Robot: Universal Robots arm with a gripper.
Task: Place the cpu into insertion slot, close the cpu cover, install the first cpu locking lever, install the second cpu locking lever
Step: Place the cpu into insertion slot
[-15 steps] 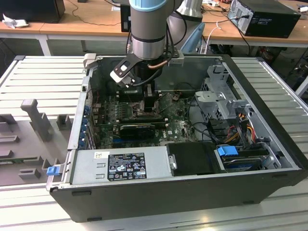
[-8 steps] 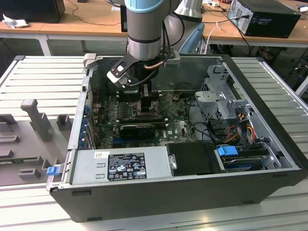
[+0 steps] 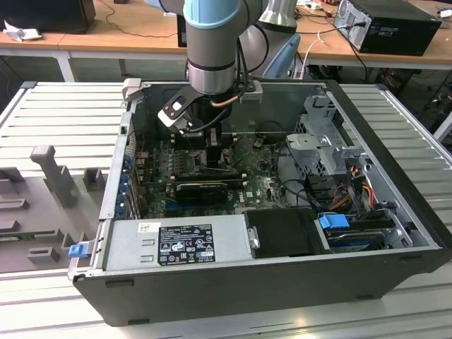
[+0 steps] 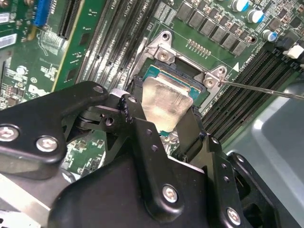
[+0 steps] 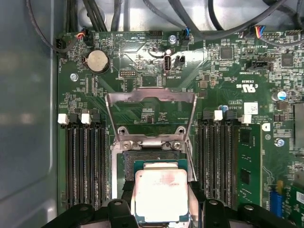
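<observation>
A ribbed grey table (image 3: 63, 113) carries an open black case (image 3: 268, 286) lying on its side. The arm (image 3: 212, 42) reaches down into the case's far half, towards the exterior view's left. Along the near wall sits a grey power supply (image 3: 127, 247) with a black-and-white printed label (image 3: 185, 244). To the exterior view's right of it is a drive bay with a blue tab (image 3: 333, 221).

The green board (image 5: 228, 71) covers the floor of the case, with white lettering printed here and there on it. Long black memory slots (image 5: 85, 166) run on either side of the socket, and a round coin cell (image 5: 98, 61) sits nearer the cabled edge.

The cover (image 5: 151, 96) stands swung up on its hinge, and the board shows through its window. In the second wrist view a thin wire lever (image 4: 259, 89) sticks out from the socket's corner.

The slot (image 5: 152, 156) lies open, its dark bed showing past the chip's edge. The gripper (image 4: 167, 124) has its black fingers (image 4: 137, 118) pressed on two opposite edges of the cpu (image 4: 166, 99), silver face up, right over the slot. Whether the chip already rests in the bed I cannot tell.
</observation>
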